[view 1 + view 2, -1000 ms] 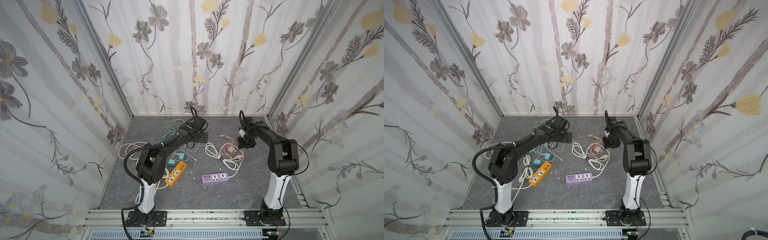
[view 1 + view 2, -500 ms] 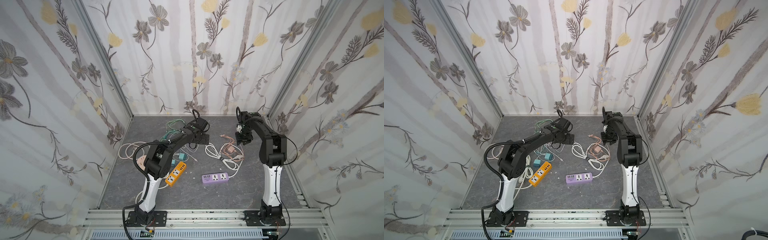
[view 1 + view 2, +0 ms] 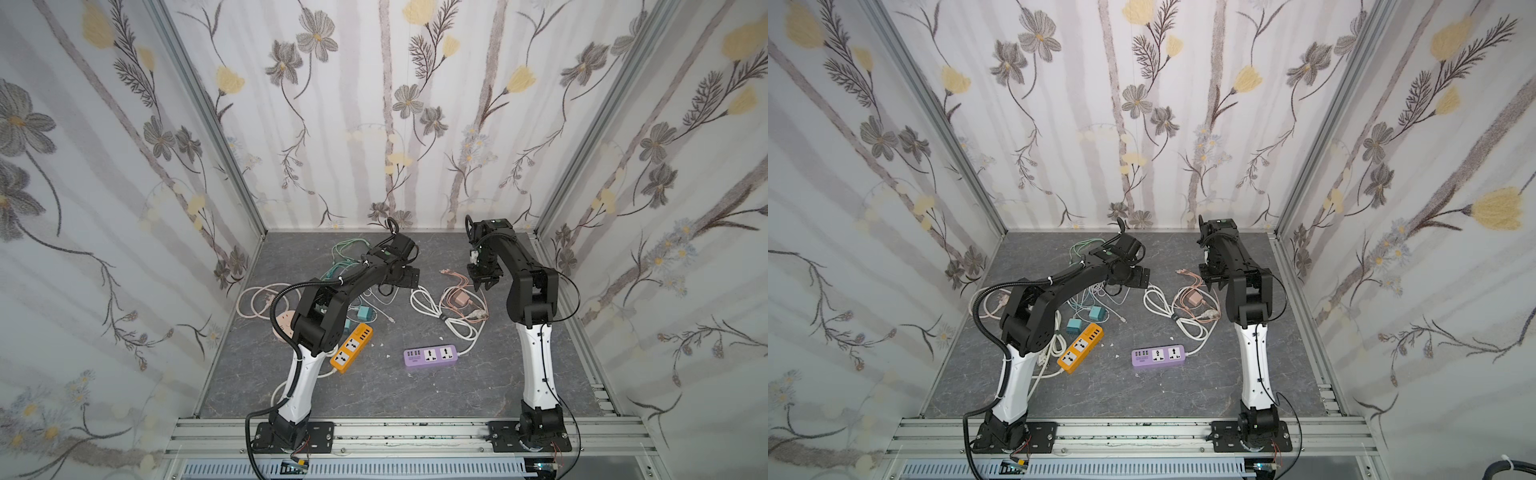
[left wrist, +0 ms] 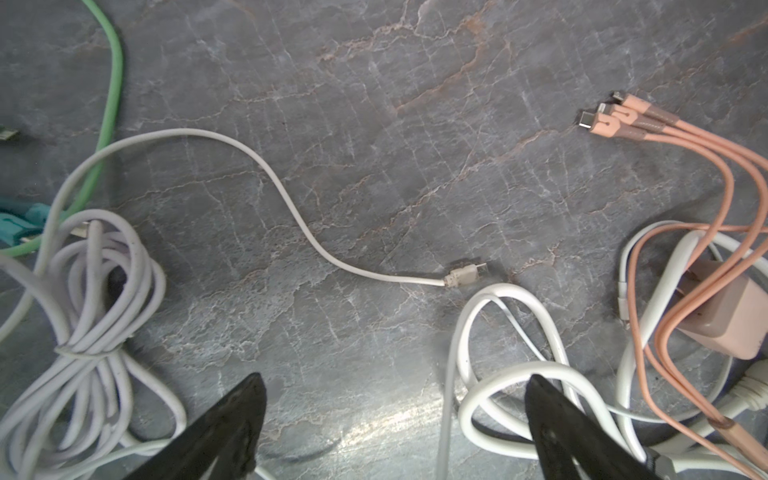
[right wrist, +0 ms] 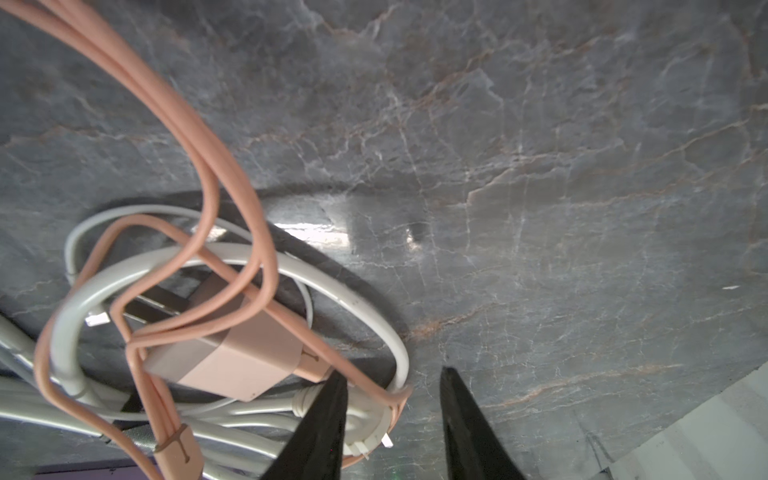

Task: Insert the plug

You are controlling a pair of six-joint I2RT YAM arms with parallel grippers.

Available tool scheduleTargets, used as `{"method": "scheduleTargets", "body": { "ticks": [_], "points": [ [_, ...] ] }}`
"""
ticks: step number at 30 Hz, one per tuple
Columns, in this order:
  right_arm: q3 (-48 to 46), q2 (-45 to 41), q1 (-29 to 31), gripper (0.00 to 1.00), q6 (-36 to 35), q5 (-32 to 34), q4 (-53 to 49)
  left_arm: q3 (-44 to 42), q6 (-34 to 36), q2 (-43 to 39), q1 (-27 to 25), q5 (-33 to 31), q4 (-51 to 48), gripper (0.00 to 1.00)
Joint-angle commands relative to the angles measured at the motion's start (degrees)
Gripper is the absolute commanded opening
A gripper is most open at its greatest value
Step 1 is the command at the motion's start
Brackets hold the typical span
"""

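Plug under consideration: the pink adapter (image 5: 232,357), lying flat on the grey table (image 3: 374,390). It sits right of centre in both top views, higher in the frame than the purple power strip (image 3: 431,356) and well apart from it. I judge it light, rigid, smooth-sided plastic, likely to slip or twist if pinched on a corner. Its metal prongs (image 5: 153,303) must be left free, so I would take it across the two broad faces of the body, toward the cable end. Complication: pink cables (image 5: 216,158) loop over the body and a thick white cable (image 5: 232,253) rings it. Both are soft and will probably drag or snag on a lift. My right gripper (image 5: 392,374) hovers just beside the adapter's cable end, jaws partly apart, nothing between them. My left gripper (image 4: 395,376) is spread wide and empty over bare table between cable bundles. No containers proper; the nearest equivalents are the sockets of the purple power strip and the orange power strip (image 3: 351,348), low in the middle of the top views. All appear unoccupied, though the USB ports are too small to be sure.
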Motion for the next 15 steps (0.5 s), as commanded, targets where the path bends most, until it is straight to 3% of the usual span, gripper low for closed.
{"method": "scheduleTargets", "body": {
  "ticks": [1, 9, 15],
  "points": [
    [0.79, 0.22, 0.13, 0.33, 0.37, 2.41, -2.78, -1.36, 0.04, -0.88, 0.73, -0.38, 1.9, 0.98],
    [-7.08, -4.52, 0.85, 0.09, 0.66, 4.11, 4.1, -4.38, -0.63, -2.74, 2.42, 2.23, 4.36, 0.98],
    [-13.97, -9.96, 1.4, 0.06, 0.07, 0.98, 9.27, -8.12, -0.72, -5.94, 2.61, 4.15, 7.16, 0.94]
  ]
}}
